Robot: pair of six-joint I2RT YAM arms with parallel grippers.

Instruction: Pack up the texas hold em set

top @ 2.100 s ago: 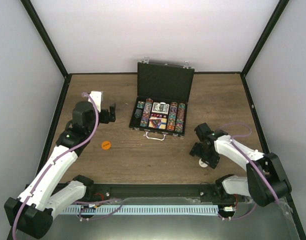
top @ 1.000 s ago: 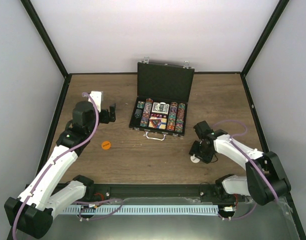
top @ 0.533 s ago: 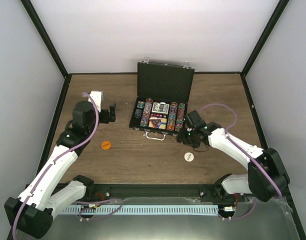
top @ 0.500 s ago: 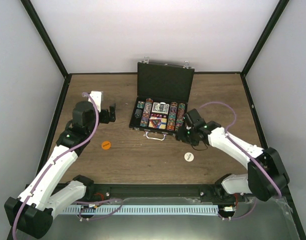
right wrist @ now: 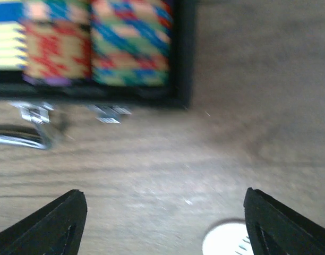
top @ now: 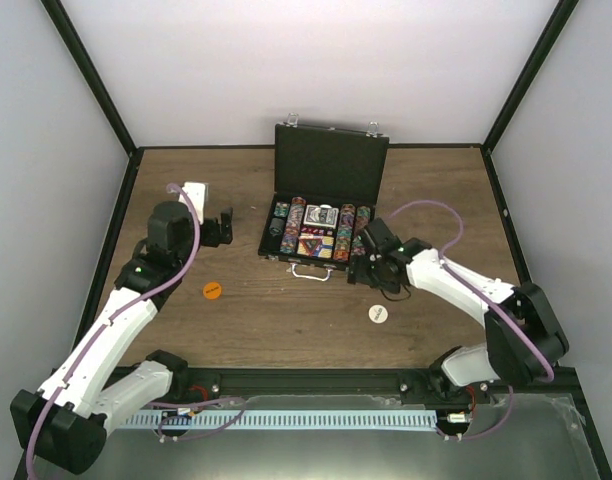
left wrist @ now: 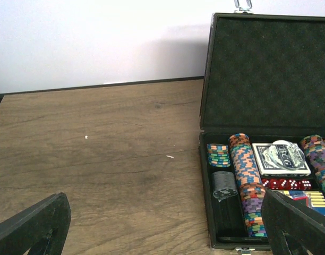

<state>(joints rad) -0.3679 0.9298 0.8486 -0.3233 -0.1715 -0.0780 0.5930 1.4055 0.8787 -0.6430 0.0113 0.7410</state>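
Note:
The black hinged case point(top: 331, 160) stands open at the table's middle back, with rows of multicoloured chips point(top: 292, 225) and a card deck point(top: 320, 215) inside. It also shows in the left wrist view point(left wrist: 268, 74), where the chips point(left wrist: 247, 175) and deck point(left wrist: 280, 158) lie in their slots. An orange disc point(top: 212, 290) lies on the table at the left. A white disc point(top: 377, 313) lies in front of the case's right end, also low in the right wrist view point(right wrist: 229, 240). My left gripper point(top: 223, 229) is open and empty, left of the case. My right gripper point(top: 368, 272) is open and empty by the case's front right corner.
Wooden table point(top: 286, 320) inside a walled booth with black frame posts. The case's silver handle point(top: 311, 271) and latches jut from its front edge, blurred in the right wrist view point(right wrist: 24, 139).
My right gripper has let the white disc go on the table and moved left and back to the case's front right corner. The left arm has hardly moved.

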